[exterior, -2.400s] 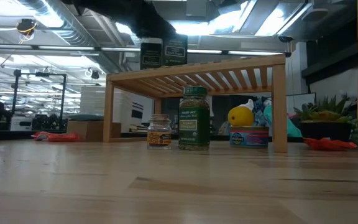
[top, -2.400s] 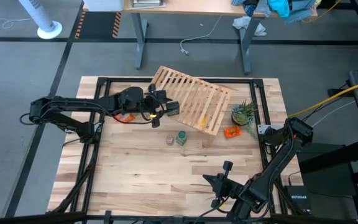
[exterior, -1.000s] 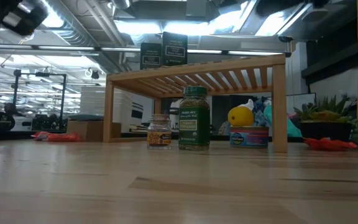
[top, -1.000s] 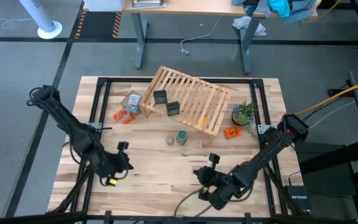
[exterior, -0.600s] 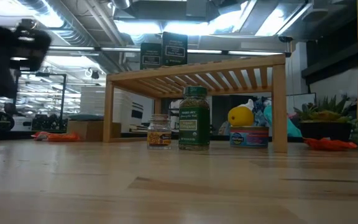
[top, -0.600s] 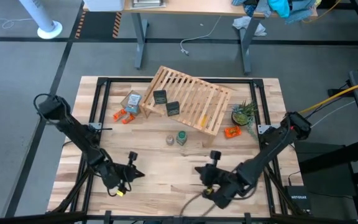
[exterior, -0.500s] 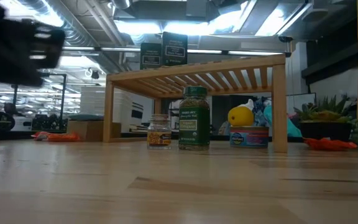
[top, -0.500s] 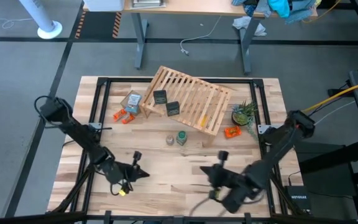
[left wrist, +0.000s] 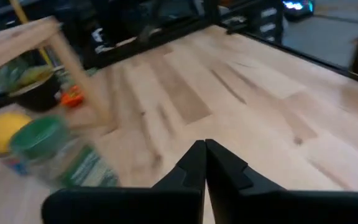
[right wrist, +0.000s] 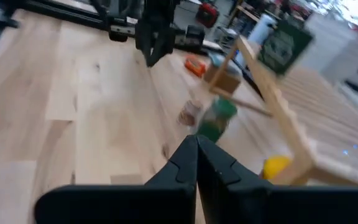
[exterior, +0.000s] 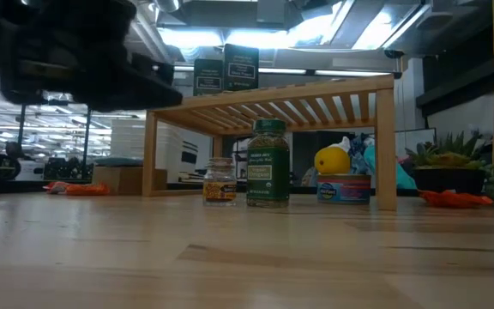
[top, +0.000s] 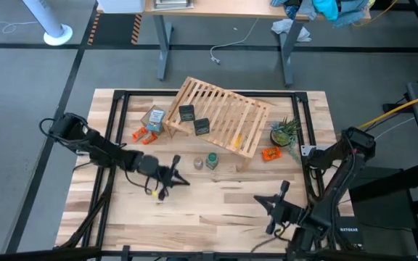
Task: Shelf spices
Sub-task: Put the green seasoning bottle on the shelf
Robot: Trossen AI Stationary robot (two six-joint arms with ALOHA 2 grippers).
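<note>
High view: two dark jars point(top: 194, 119) stood on the shelf point(top: 222, 116), while the green jar point(top: 212, 159) and tiny glass jar point(top: 198, 163) waited on the table point(top: 216, 210) in front of it. The left gripper point(top: 176, 176), fingers pressed together and empty, hovered near the glass jar; it would need to spread before grasping squarely. The right gripper point(top: 278, 205), also closed, moved right near the table's front edge.

Having left the shelf point(top: 222, 116) where the two dark jars point(top: 194, 119) now stand, the left gripper point(top: 182, 175) swings back toward the green jar point(top: 212, 159), while the right gripper point(top: 284, 189) shifts right along the near edge.
</note>
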